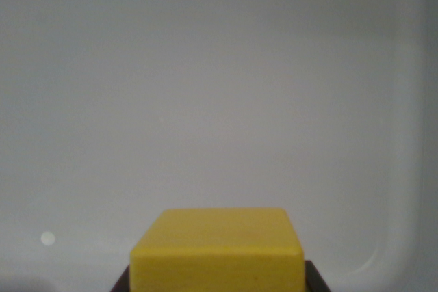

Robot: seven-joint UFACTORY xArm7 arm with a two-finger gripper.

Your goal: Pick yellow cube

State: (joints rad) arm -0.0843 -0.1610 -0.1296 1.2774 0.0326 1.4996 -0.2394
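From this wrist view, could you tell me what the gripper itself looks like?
Very little of it shows: only two dark, nearly black pieces at the bottom edge, the fingers, one on each side of the yellow cube. No cables, markings or arm links are in view.

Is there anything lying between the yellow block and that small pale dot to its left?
Nothing: the wrist view shows only bare grey surface between the yellow block and the pale dot.
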